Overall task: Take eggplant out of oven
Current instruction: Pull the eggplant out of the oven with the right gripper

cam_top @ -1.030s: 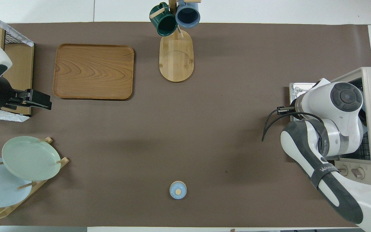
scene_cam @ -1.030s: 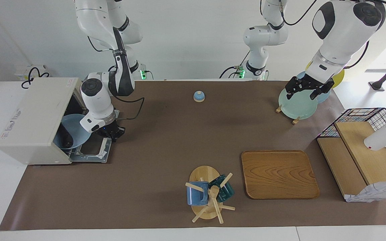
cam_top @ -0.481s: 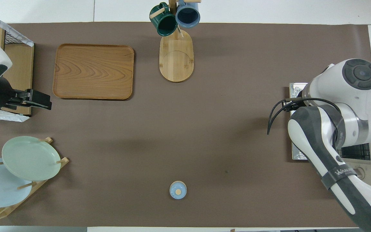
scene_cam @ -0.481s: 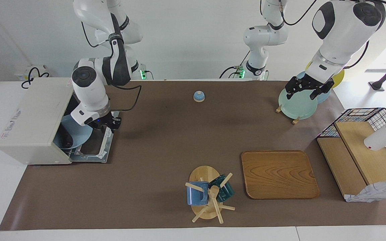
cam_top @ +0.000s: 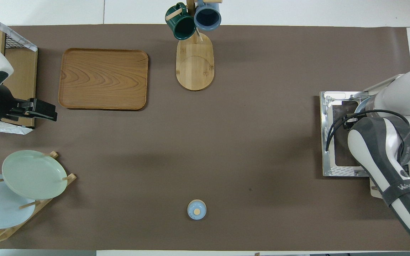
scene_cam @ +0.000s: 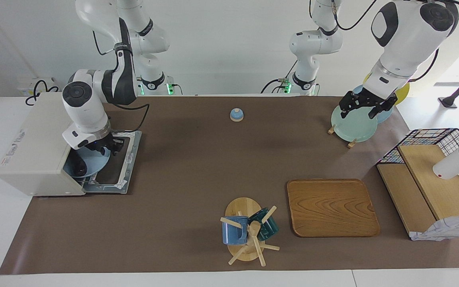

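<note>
The oven (scene_cam: 40, 143) door (scene_cam: 120, 163) lies open and flat; the right gripper (scene_cam: 104, 148) and a blue plate (scene_cam: 88, 164) crowd its mouth.

At the right arm's end of the tabletop (scene_cam: 197, 167) you see the oven (scene_cam: 40, 147) with its door (scene_cam: 114, 167) folded down flat. The right gripper (scene_cam: 106, 149) hangs at the oven's mouth, over a blue plate (scene_cam: 90, 163) that sits in the opening with something dark on it, probably the eggplant (scene_cam: 79, 167). The left arm waits with the left gripper (scene_cam: 363, 107) over the pale green plate (scene_cam: 351, 125) in the plate rack. You also have a small blue bell (scene_cam: 236, 114) near the robots, a wooden tray (scene_cam: 331, 207) and a mug tree (scene_cam: 247, 233) farther out.
</note>
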Motion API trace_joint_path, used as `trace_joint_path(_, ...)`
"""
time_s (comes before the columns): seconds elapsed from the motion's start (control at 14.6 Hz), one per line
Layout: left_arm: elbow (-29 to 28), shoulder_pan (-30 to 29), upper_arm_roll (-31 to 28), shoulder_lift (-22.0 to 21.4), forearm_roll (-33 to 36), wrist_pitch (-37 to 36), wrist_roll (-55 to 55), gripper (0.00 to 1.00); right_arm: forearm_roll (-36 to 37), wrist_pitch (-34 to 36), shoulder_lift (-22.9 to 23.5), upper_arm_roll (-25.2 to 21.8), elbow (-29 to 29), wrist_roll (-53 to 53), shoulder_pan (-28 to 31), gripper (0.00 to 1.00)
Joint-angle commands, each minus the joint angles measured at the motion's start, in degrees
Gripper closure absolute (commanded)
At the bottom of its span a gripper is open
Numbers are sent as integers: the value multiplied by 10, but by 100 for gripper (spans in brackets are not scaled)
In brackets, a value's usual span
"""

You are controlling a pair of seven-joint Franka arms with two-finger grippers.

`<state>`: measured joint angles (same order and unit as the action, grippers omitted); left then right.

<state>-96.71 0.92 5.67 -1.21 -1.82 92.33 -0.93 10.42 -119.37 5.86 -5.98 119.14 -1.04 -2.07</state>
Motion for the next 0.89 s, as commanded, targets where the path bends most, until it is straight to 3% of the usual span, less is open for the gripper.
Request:
trace_joint_path(0.0, 2, -6, 2, -3, -2, -5, -4, 0, 7, -41, -24, 4, 48, 29, 9, 79)
trace_joint_path(0.07, 2, -6, 2, -3, -2, -5, -4, 0, 7, -39, -24, 4, 48, 38, 9, 100)
trace_joint_path(0.27, 2, -6, 2, -3, -2, -5, -4, 0, 25, -27, -23, 10, 40, 39, 0, 100)
trace_joint_path(0.48, 2, -6, 2, -3, -2, -5, -4, 0, 30, 2, -17, 17, 11, -8, -59, 100)
trace_joint_path(0.69, 2, -6, 2, -3, -2, -5, -4, 0, 22, 41, -3, 18, -36, -111, -155, 100)
trace_joint_path(0.82, 2, -6, 2, -3, -2, -5, -4, 0, -6, 79, 39, 18, -101, -195, -220, 100)
